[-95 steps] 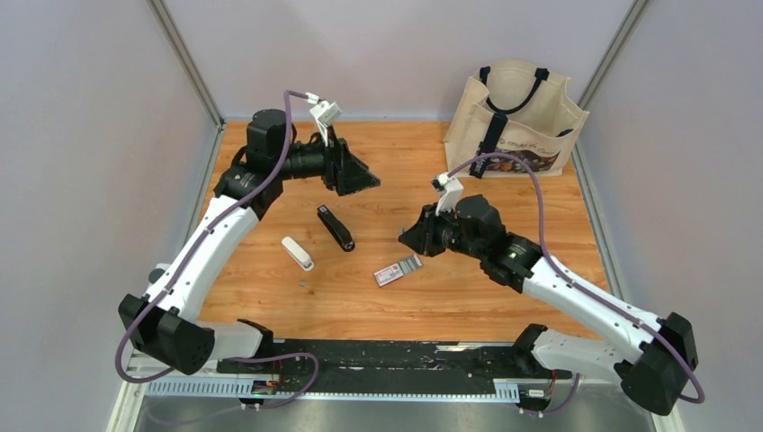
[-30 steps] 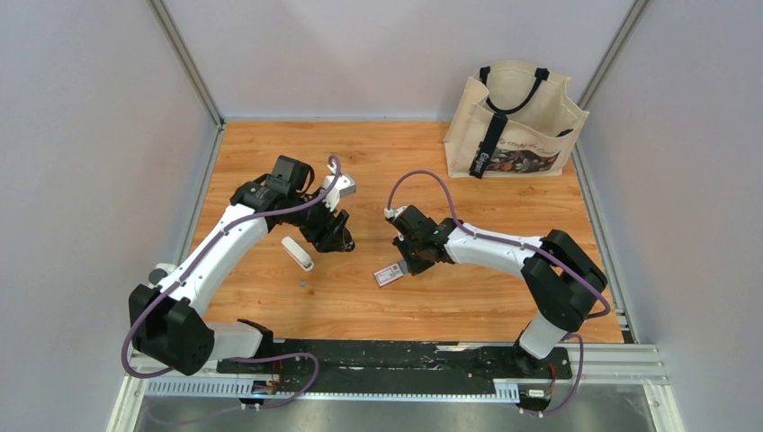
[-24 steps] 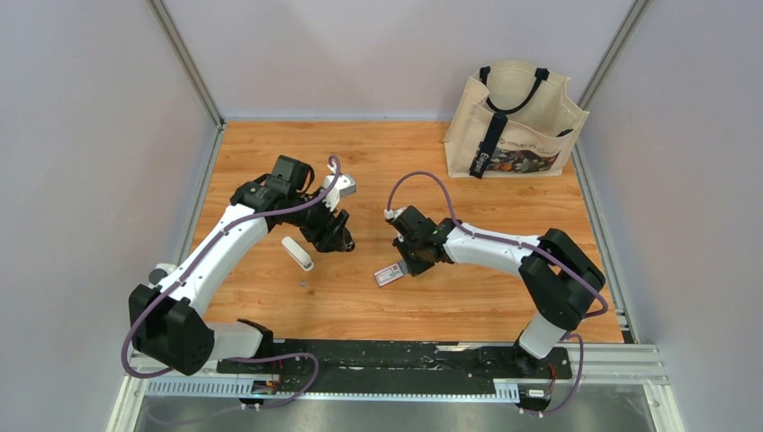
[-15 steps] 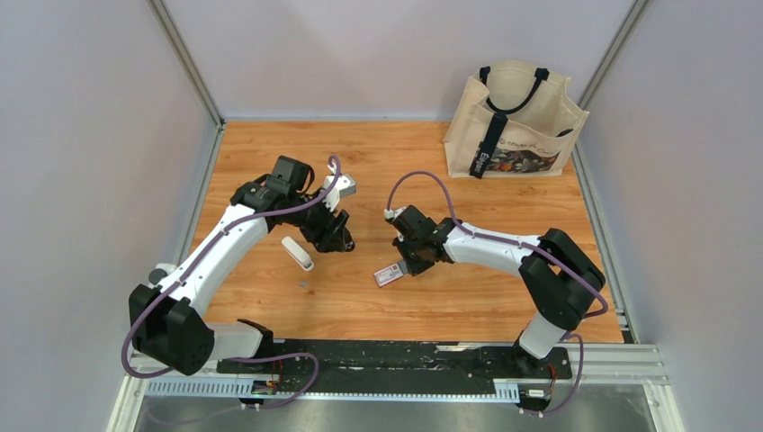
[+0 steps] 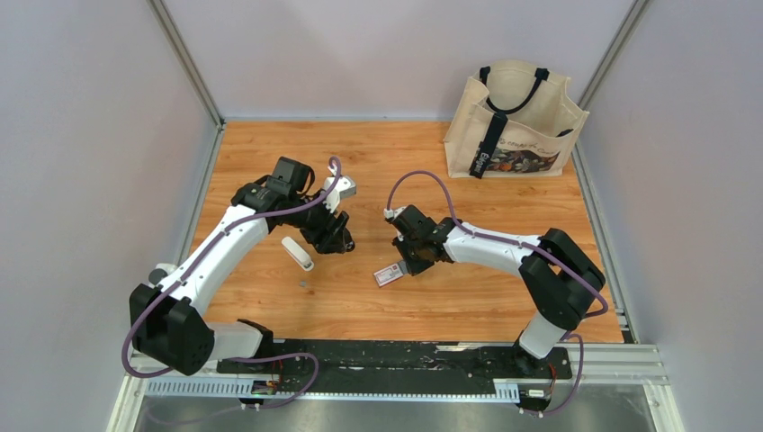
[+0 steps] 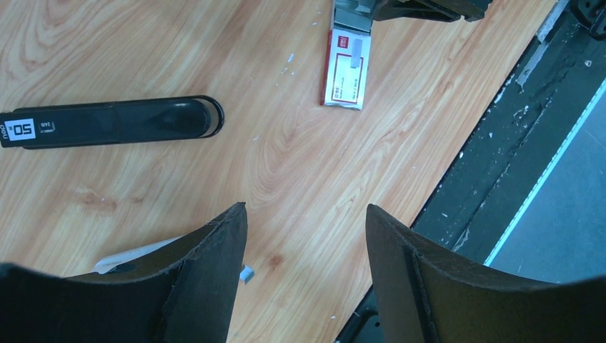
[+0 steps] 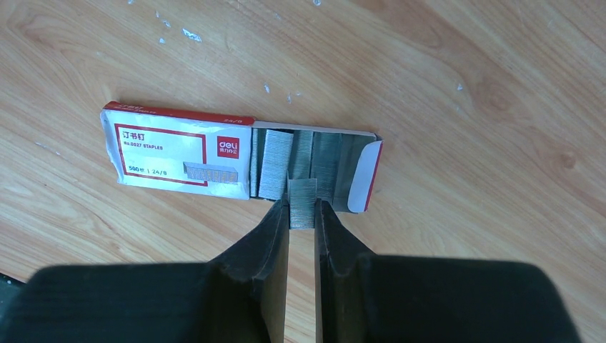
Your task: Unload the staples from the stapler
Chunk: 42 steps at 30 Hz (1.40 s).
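Observation:
A black stapler (image 6: pixel 107 123) lies closed on the wooden table. My left gripper (image 6: pixel 307 211) hovers well above and to one side of it, open and empty; it shows in the top view (image 5: pixel 331 236). My right gripper (image 7: pixel 302 207) is shut on a short grey strip of staples (image 7: pixel 301 196) at the open end of the pink-and-white staple box (image 7: pixel 179 153). More grey strips (image 7: pixel 275 164) lie in the box's drawer. In the top view the right gripper (image 5: pixel 409 261) sits at the box (image 5: pixel 389 275). A tiny grey staple piece (image 6: pixel 246 273) lies by my left finger.
A white stapler (image 5: pixel 298 253) lies left of the black one, partly hidden behind my left finger in the wrist view. A beige tote bag (image 5: pixel 515 117) stands at the back right. The black rail (image 5: pixel 387 355) runs along the table's near edge.
Since 3.2 s ago both arms have come down from a raised pose, the left toward the black stapler, the right to the box. Over the last second nothing has visibly moved.

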Motion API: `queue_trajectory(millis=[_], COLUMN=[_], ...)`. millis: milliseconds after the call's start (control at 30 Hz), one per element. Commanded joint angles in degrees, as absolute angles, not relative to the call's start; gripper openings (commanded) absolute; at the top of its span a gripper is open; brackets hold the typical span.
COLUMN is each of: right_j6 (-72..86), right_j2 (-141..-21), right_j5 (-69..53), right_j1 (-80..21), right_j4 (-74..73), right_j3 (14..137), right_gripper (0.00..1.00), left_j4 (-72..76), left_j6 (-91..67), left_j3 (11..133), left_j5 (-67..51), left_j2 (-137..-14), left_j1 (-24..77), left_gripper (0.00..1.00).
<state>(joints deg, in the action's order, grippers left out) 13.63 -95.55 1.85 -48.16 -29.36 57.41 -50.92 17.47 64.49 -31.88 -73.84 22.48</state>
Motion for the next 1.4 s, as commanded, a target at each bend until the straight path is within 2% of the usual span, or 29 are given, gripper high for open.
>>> queue_trajectory(millis=[0, 300, 633, 933, 1233, 1367], right_j6=[12.9, 12.9, 12.9, 13.2, 15.9, 16.9], right_j2=[-96.2, -96.4, -95.5, -93.3, -84.8, -82.2], right_j5=[1.5, 1.5, 1.6, 2.0, 4.1, 3.8], right_j1=[-47.9, -48.0, -47.9, -47.9, -47.9, -48.0], right_j4=[-28.5, -28.5, -28.0, -27.2, -24.4, -22.9], right_j3=[59.6, 59.9, 59.2, 57.7, 52.3, 49.9], right_gripper=[0.07, 0.13, 0.3, 0.31, 0.33, 0.27], left_j4=[-49.8, -49.7, -49.8, -49.8, -51.5, -51.2], left_j6=[19.5, 19.6, 19.4, 19.5, 20.4, 20.5], left_j3=[64.5, 63.9, 63.9, 63.7, 64.3, 64.5], left_j5=[-33.6, -33.8, -34.2, -34.5, -35.1, -34.9], left_j2=[-72.9, -72.5, -72.4, -72.6, -73.0, -72.8], left_j1=[22.4, 22.4, 22.4, 22.5, 22.9, 22.9], left_gripper=[0.7, 0.7, 0.7, 0.7, 0.7, 0.69])
